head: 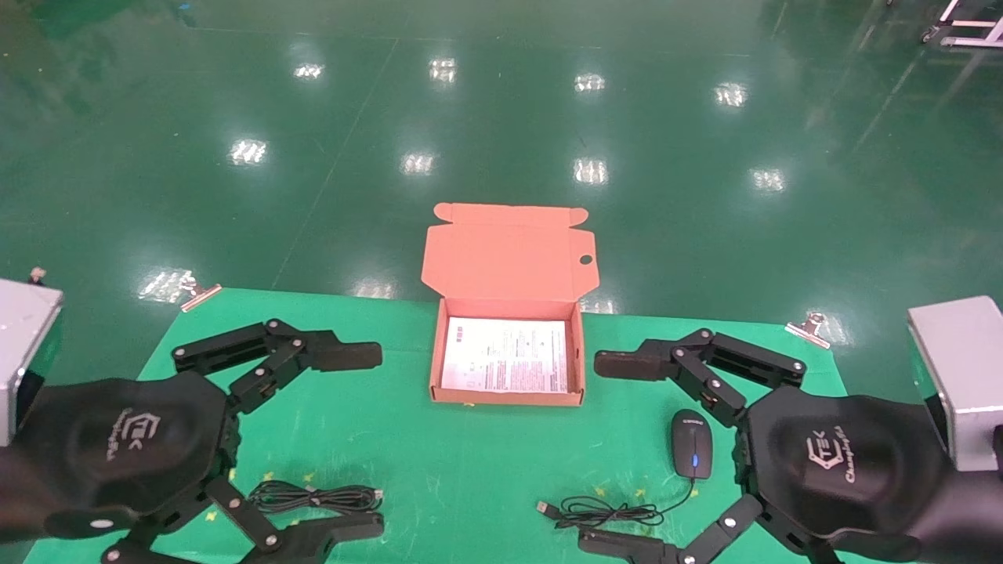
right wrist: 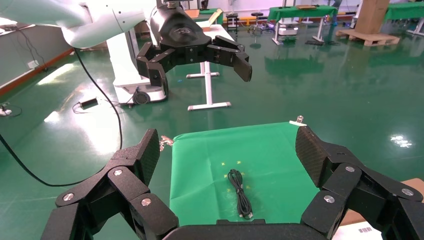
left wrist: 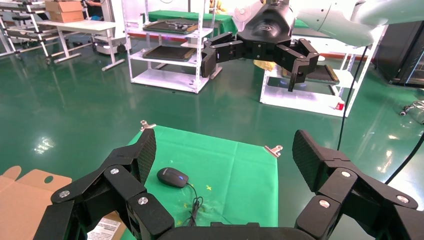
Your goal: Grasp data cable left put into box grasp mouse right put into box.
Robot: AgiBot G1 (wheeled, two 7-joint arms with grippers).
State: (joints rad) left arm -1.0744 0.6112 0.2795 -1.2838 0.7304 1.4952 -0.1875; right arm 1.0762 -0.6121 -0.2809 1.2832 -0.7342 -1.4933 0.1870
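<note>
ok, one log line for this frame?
left gripper open above data cable | right gripper open near mouse | box open, nothing packed

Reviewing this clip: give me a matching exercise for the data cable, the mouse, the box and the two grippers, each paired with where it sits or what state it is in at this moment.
Things:
1. data cable
2. mouse
3. box
4. left gripper and right gripper

Places or states:
A. lid flap up, holding only a white printed sheet
B. lying coiled on the green cloth on the robot's left side
C. open, holding nothing, above the cloth
D. on the cloth on the robot's right side, blue light on, its thin cord trailing toward the near edge

Pairs: 1-B, 2-D, 3-A, 4-C
</note>
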